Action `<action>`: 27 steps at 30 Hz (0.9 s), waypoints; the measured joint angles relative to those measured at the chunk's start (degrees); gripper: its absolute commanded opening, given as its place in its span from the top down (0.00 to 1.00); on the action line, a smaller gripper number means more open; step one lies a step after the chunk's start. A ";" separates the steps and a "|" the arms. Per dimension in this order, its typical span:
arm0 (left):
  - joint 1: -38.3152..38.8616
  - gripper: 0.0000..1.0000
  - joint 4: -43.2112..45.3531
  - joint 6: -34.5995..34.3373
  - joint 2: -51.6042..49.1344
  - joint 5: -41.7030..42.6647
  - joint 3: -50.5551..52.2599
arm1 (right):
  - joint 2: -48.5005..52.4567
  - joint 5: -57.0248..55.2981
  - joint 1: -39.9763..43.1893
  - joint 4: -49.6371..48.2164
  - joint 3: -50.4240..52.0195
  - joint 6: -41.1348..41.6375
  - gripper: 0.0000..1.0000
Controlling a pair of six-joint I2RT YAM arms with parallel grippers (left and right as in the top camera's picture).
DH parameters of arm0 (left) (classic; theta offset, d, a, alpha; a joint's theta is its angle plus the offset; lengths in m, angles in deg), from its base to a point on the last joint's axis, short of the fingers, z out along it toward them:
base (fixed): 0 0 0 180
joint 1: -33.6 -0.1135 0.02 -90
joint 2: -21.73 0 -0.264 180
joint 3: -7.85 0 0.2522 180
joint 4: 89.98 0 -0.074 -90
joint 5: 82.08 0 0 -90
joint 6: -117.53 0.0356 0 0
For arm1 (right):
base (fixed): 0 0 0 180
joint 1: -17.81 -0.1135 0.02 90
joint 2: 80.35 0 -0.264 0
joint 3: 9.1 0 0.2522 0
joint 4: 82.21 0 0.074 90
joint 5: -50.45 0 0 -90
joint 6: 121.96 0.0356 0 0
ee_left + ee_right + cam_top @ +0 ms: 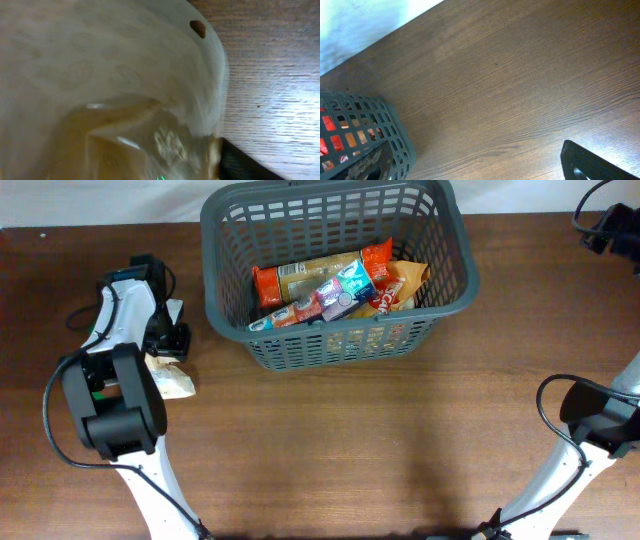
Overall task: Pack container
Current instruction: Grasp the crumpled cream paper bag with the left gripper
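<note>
Overhead, the grey basket [330, 348] stands at the far middle of the wooden table [380, 450], with a heap of bright snack packets [330, 285] lying inside it. From my right wrist only one lattice corner of the basket shows, at the lower left edge, with red wrappers glimpsed through the slots.

My left gripper [167, 348] sits low at the table's left side, well apart from the basket, directly over a pale packet [172, 384]. The arm hides most of that packet; a tan end shows on the near side and a white scrap on the far side. In my left wrist camera the packet is pressed so close that its cloudy cream film fills nearly the whole view, blurred, with a small punched hole [198, 28] near the top. One dark finger [247, 165] peeks out at the bottom right. I cannot tell whether my left fingers are clenched on the packet or merely around it.

My right gripper [612, 230] hangs at the far right corner, partly cut off by the frame. Its wrist view shows the fingertips wide apart, so it is open.
</note>
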 measured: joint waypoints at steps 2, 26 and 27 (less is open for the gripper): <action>0.00 0.80 0.07 0.31 -0.28 0.17 0.00 | 0.00 0.00 0.00 0.00 0.00 0.00 0.01; 2.80 0.98 -31.39 1.20 -2.89 7.50 -60.70 | 0.00 0.17 0.00 0.00 0.00 0.17 0.01; 3.74 0.98 -31.04 1.55 -2.51 7.65 -64.43 | 0.00 0.17 0.00 0.00 0.00 0.20 0.01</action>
